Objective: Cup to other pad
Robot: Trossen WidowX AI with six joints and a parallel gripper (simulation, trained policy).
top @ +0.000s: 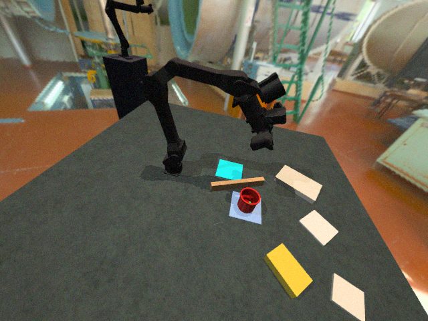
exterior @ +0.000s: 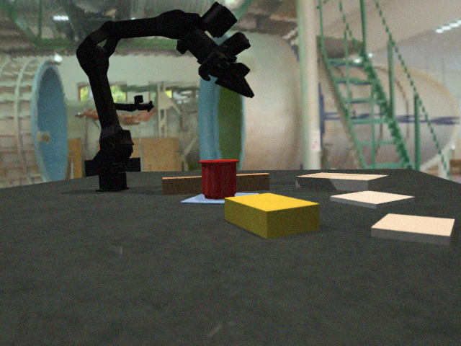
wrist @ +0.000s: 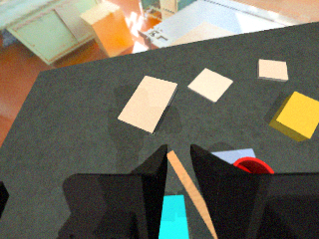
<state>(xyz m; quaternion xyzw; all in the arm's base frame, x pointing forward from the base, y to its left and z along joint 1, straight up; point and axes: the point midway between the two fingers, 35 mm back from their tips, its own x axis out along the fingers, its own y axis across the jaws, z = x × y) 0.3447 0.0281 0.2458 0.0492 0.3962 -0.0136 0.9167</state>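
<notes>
Broadly, the bench (top: 103,241) (exterior: 148,279) (wrist: 65,124) carries everything that matters, and the arm (top: 207,74) (exterior: 148,27) arches over it from its foot, forearm high, wrist bent downward. The jaws hang well above the bench, slanting down and forward, parted by a narrow gap with nothing between them. The yellow block (top: 290,269) (exterior: 268,212) (wrist: 301,115) lies beyond the cup, apart from it, and looks unlikely to hinder a descent from above. Nearer, the wooden bar (top: 238,183) (exterior: 178,185) (wrist: 191,191) runs between the two pads; in the wrist view its far end shows in the gap. The cyan pad (top: 229,169) (wrist: 173,219) is on one side of it, the pale blue pad (top: 237,210) (exterior: 193,200) (wrist: 236,154) on the other.

On the pale blue pad stands the red cup (top: 247,205) (exterior: 218,180) (wrist: 254,159), upright, its long axis vertical. It lies below the jaws and off to the robot's right, partly hidden behind the right finger in the wrist view. So the next move, I judge, is rightward and down, opening wider before the rim is reached. Small marbles (top: 249,202) sit inside, one green; a bump could tip them out.
</notes>
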